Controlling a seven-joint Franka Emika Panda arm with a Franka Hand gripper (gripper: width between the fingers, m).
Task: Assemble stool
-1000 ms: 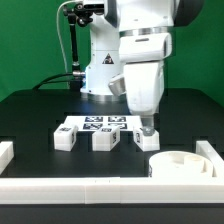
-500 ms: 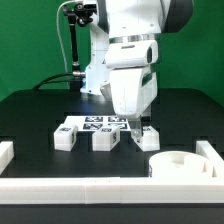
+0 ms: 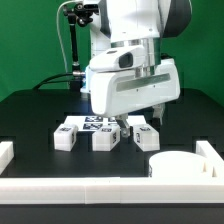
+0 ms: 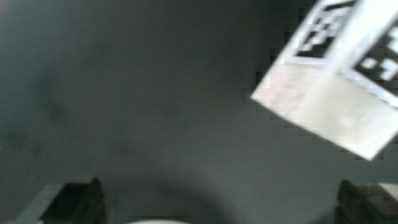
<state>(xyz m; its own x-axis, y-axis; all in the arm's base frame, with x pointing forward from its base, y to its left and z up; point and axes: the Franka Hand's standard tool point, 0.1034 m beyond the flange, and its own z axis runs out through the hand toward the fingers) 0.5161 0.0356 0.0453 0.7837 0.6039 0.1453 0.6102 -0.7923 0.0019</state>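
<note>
Three white stool legs with tags stand in a row on the black table: one (image 3: 66, 139) at the exterior view's left, one (image 3: 103, 140) in the middle, one (image 3: 146, 138) at the right. The round white seat disc (image 3: 178, 166) lies in the front right corner. My gripper (image 3: 150, 119) hangs tilted just above and behind the right leg, touching nothing. In the wrist view my gripper (image 4: 224, 205) is open and empty, its fingertips (image 4: 75, 200) far apart. A blurred white tagged piece (image 4: 338, 85) shows there; I cannot tell which part it is.
The marker board (image 3: 97, 125) lies flat behind the row of legs. Long white border bars run along the front (image 3: 100, 186), the left (image 3: 8, 152) and the right (image 3: 209, 150) of the table. The robot's base stands at the back.
My hand has left the right leg and turned its wrist, so its broad side faces the exterior camera. The legs and the seat have not moved.
</note>
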